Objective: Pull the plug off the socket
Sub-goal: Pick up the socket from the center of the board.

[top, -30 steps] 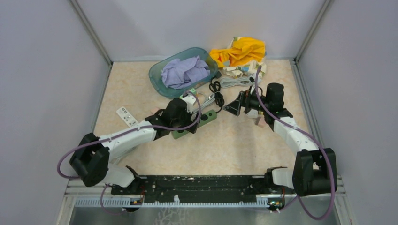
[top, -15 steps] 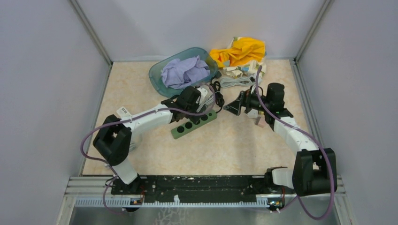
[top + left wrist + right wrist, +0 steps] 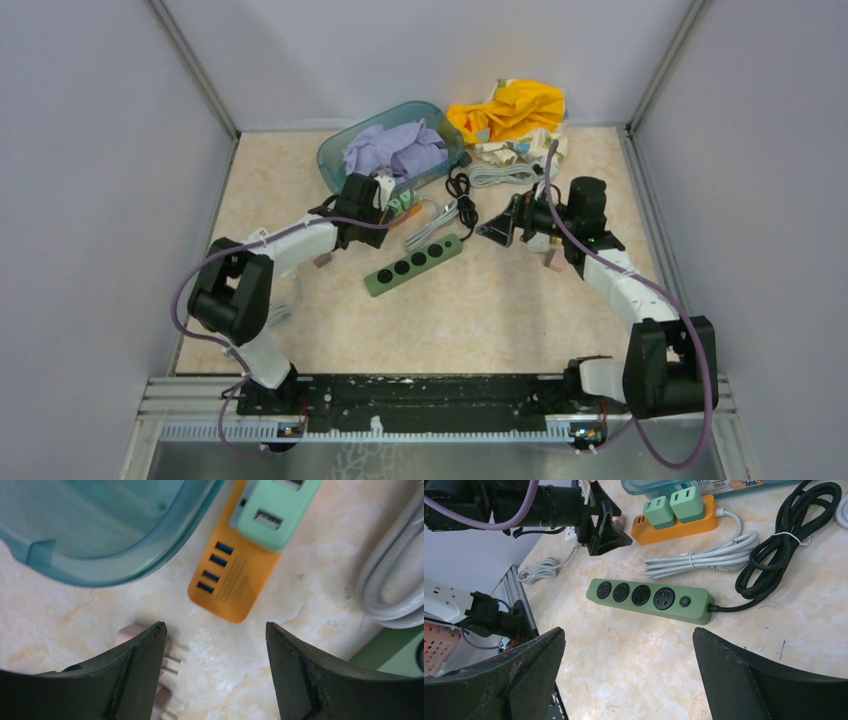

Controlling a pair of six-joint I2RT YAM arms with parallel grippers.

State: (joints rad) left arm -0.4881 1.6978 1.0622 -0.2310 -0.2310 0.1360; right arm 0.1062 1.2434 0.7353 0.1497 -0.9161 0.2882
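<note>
**Plug lies loose by the left gripper; the strip's sockets hold nothing**

The left gripper [image 3: 215,630] stands spread above the table [image 3: 500,320], with nothing between its fingers. In its wrist view the plug [image 3: 129,632], pinkish with bare metal prongs, lies on the tabletop at 8 o'clock from the gap. The finger on that side half hides it, and whether the two touch cannot be told. Near at 12 to 1 o'clock lies an orange USB strip [image 3: 240,580] with mint-green adapters [image 3: 275,505] seated in its far end. A teal bin [image 3: 100,545] fills the 10 o'clock corner. A grey cable bundle [image 3: 385,590] curves at 3 o'clock, and a corner of the green power strip [image 3: 395,655] shows at 4 o'clock.

The right gripper [image 3: 628,632] is spread wide as well and grips nothing. In its wrist view the green power strip lies flat at 12 o'clock, just beyond the fingertips. None of its four sockets [image 3: 631,593] holds a plug, and its switch [image 3: 684,601] is at the 3 o'clock end. A black cord [image 3: 784,540] leaves that end and coils at 2 o'clock.

From above, the strip lies mid-table, with the left gripper at its 11 o'clock and the right gripper at its 2 o'clock. A purple cloth [image 3: 390,150] fills the bin at 12 o'clock, and a yellow cloth [image 3: 515,105] is heaped at 1 o'clock by the back wall.
</note>
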